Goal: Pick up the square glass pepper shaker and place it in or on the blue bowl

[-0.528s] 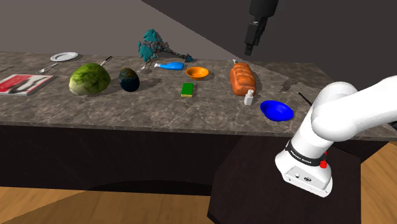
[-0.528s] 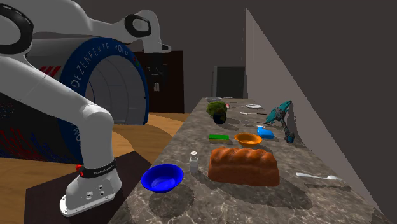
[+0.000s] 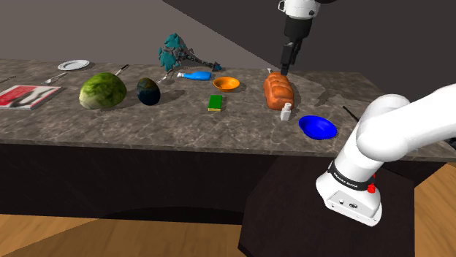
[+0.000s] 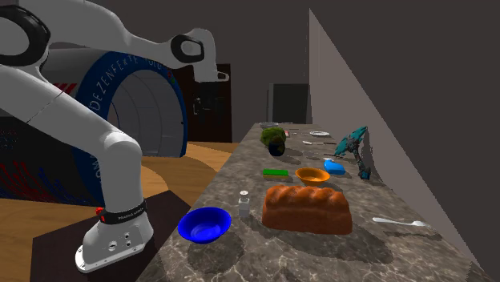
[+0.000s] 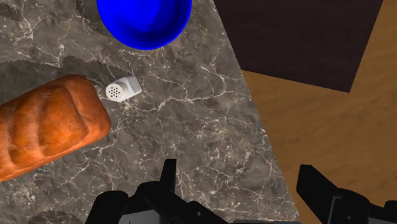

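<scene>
Plainly, the pepper shaker (image 5: 123, 88) is seen upright on the marble counter (image 5: 210, 127), between bread loaf (image 5: 44, 124) and blue bowl (image 5: 144, 19), well ahead of the spread-fingered gripper (image 5: 238, 175) (offset toward the loaf).

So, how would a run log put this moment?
stage: pre-grasp | tool: open, empty | small white square shaker: upright on marbled counter, between brown loaf and round blue bowl

In the second exterior view, white capital letters curve along a big blue arch (image 4: 152, 88) behind the arm; they read "DEZENFEKTE YO", and the rest is hidden. The black band (image 4: 122, 215) at the arm's base carries tiny white print, too small to read. The red-and-white booklet (image 3: 28, 96) on the counter shows no legible words.
</scene>
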